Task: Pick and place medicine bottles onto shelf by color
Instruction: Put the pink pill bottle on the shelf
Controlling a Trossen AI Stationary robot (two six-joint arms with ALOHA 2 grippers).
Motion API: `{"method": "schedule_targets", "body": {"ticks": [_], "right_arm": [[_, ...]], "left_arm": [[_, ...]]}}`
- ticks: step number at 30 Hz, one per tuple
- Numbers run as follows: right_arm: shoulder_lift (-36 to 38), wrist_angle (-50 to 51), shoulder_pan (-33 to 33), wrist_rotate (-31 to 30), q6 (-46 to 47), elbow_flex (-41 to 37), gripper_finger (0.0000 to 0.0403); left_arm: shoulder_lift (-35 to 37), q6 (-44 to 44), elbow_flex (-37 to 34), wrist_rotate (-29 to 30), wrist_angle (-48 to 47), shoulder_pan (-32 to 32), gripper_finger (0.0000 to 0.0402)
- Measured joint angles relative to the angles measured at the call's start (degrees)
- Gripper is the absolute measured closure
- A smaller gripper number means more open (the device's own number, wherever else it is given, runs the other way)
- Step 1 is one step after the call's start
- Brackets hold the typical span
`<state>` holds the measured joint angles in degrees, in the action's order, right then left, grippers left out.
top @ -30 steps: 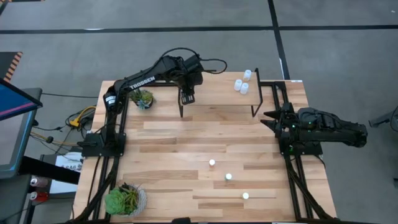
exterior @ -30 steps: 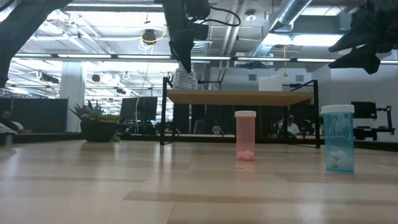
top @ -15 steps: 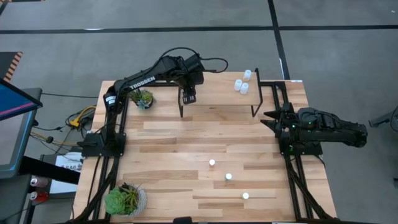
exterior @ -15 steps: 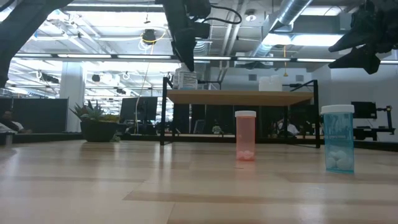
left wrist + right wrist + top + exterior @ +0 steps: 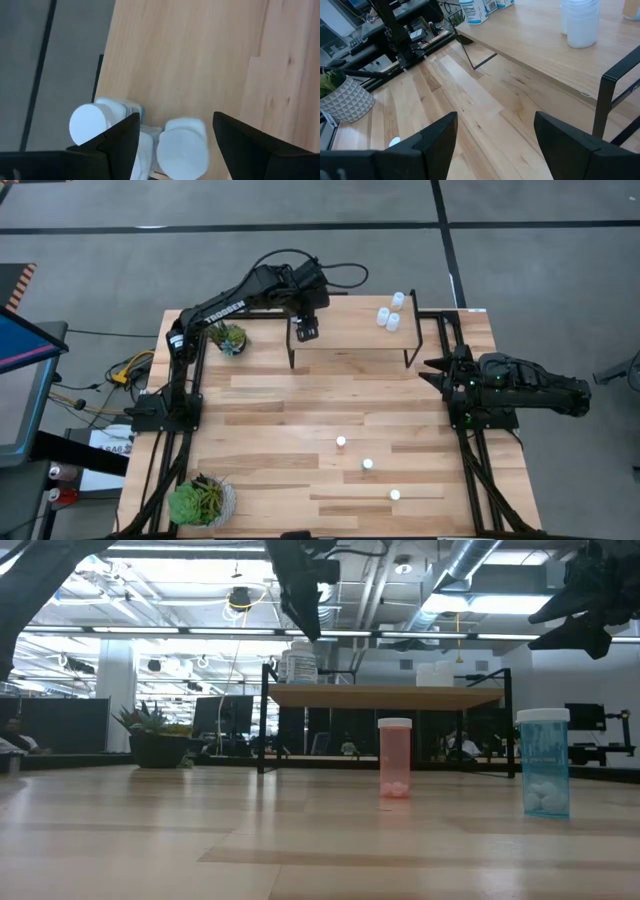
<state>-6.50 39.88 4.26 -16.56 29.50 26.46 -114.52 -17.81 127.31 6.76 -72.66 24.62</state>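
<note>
The shelf (image 5: 355, 330) stands at the table's far side. My left gripper (image 5: 305, 330) hangs open over its left end, above a group of white-capped, pale-blue medicine bottles (image 5: 297, 665). In the left wrist view one cap (image 5: 182, 147) shows below the gap between the open fingers, another bottle (image 5: 92, 125) stands beside it. White bottles (image 5: 390, 315) stand on the shelf's right end. Three bottles rest upright on the table: (image 5: 341, 441), (image 5: 367, 464), (image 5: 394, 494). My right gripper (image 5: 435, 368) waits open at the table's right edge.
A small potted plant (image 5: 228, 338) stands left of the shelf, and a larger one (image 5: 200, 502) at the near left corner. In the low view a reddish bottle (image 5: 394, 758) and a blue bottle (image 5: 544, 775) stand on the boards in front of the shelf.
My left gripper has opened and let go of a bottle, which was tilted between its fingers and now stands upright on the shelf's left end. The gripper has then risen clear above the bottles.
</note>
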Motion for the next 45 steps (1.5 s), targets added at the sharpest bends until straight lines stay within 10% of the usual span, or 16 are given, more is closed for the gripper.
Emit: {"method": "schedule_targets", "body": {"ticks": [28,45], "right_arm": [[-0.22,-0.79,-0.14,2.70,7.40,0.00,0.0117],[-12.03,-25.20,-9.10,16.77,12.58,3.93,0.0117]], "left_arm": [[0.15,13.04,7.37,-1.67,-14.64,-18.52,0.0164],[0.00,13.46,-9.92,-5.42,-10.39,-30.03,0.0164]]}}
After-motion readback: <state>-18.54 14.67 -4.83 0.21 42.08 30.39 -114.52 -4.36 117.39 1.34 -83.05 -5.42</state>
